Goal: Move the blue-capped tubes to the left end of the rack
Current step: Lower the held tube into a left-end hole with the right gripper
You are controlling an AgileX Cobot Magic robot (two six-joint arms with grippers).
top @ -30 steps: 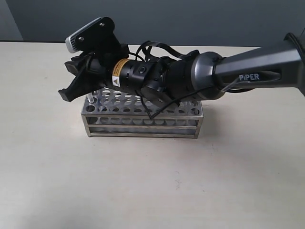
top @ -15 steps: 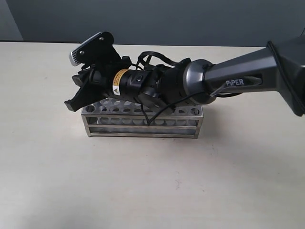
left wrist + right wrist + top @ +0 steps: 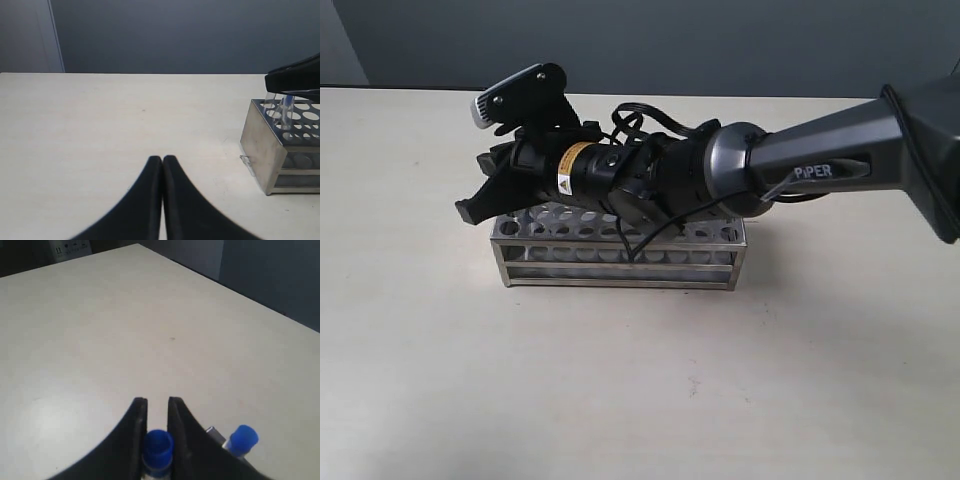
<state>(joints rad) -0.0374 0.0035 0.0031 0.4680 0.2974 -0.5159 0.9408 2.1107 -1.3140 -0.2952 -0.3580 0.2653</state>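
Note:
The silvery rack [image 3: 620, 262] stands mid-table, with my right arm stretched across above it. My right gripper [image 3: 470, 208] hovers over the rack's left end. In the right wrist view its fingers [image 3: 136, 415] close on either side of the blue cap of one blue-capped tube [image 3: 158, 445]. A second blue-capped tube [image 3: 243, 439] stands just beside it. The left wrist view shows the rack [image 3: 272, 150] with a clear tube [image 3: 286, 112] in a corner hole under the right gripper's dark finger. My left gripper [image 3: 162, 159] is shut and empty, low over the table, well clear of the rack.
The pale table [image 3: 620, 400] stretches around the rack on all sides. A dark wall [image 3: 720, 40] runs behind the table's far edge. The right arm's black cable [image 3: 645, 225] hangs over the rack's top plate.
My right gripper has shifted slightly right and down a little over the rack's left end. The tube seen there a second ago is now hidden behind the gripper.

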